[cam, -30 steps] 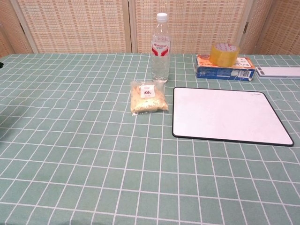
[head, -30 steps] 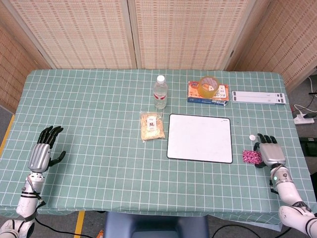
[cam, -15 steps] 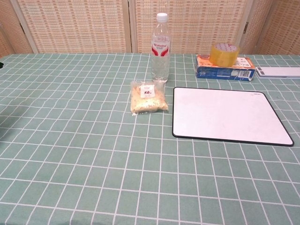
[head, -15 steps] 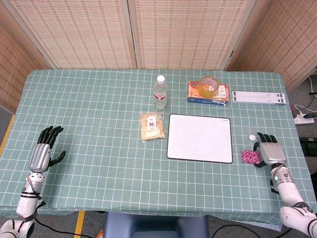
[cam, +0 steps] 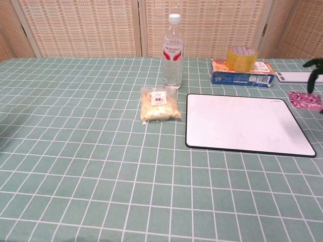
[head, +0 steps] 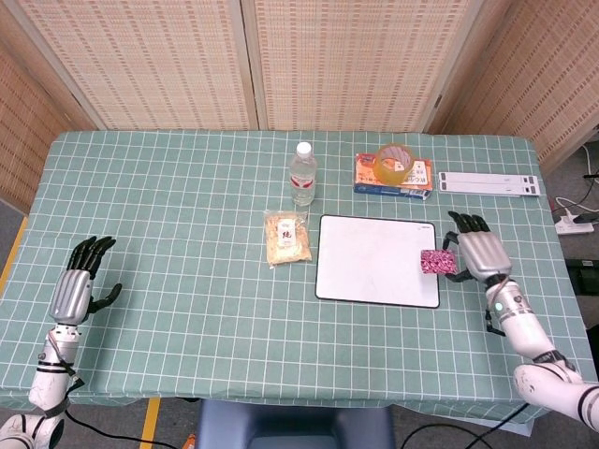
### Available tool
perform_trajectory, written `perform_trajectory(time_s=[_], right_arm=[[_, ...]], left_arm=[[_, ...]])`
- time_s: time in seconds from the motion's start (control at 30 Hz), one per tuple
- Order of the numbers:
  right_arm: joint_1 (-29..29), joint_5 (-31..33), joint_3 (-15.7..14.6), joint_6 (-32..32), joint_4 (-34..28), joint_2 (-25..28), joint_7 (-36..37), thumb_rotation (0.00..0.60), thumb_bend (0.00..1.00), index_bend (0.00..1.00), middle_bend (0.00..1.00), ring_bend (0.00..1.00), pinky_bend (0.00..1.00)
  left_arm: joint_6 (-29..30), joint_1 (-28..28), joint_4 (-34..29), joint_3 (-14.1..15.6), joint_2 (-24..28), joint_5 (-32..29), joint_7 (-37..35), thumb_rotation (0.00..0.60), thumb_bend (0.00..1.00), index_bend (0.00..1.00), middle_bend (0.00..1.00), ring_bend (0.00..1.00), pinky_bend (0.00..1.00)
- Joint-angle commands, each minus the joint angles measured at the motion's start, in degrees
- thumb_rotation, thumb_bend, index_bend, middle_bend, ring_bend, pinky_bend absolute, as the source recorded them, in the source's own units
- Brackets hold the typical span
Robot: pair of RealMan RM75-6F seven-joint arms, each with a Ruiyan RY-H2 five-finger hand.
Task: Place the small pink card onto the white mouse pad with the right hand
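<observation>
While the right hand [head: 475, 254] hovers at the right edge of the white mouse pad [head: 378, 260], its fingers [head: 465, 223] hold the small pink card [head: 436, 262], which overlaps that edge in the head view; the chest view shows the card [cam: 305, 100] raised beside the pad's far right corner. The card does not touch the pad. At the worktop's [head: 168, 206] near left edge the left hand [head: 75, 288] hovers with fingers spread and nothing in them. Left of the pad lies a snack packet [head: 286, 238], with a water bottle [head: 302, 174] behind it. A tape roll [head: 393, 161] sits on an orange and blue box [head: 393, 178].
</observation>
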Motion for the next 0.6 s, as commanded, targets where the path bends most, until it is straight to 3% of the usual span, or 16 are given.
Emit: perform_trajectory(time_s=[0.03,0.3,0.6], right_arm=[[5.1,6.01,1.76,-3.71,0.58,-3.19,-6.67,0.6,0.16,0.46,0.0,0.0,0.0],[12.06,19.36,0.08,-8.06,8.12,-10.68,-16.25,0.6,0.16,0.45,0.0,0.0,0.0],[14.8,21.52,-0.46,-8.59,10.3,-13.59,-15.83,0.6,0.16,0.45,0.0,0.0,0.0]], left_arm=[[-0.03,0.07,-0.02,-0.15,0.12,-0.18,-0.34,0.6,0.27,0.12,0.09,0.0,0.0],[0.59,0.17,-0.39,-0.22,0.33,0.0,-1.76,0.6,0.27,0.11,0.09,0.0,0.0],[0.27,0.01,-0.25,-0.46,0.44,-0.19,-2.74,0.6,0.27,0.1,0.09,0.0,0.0]])
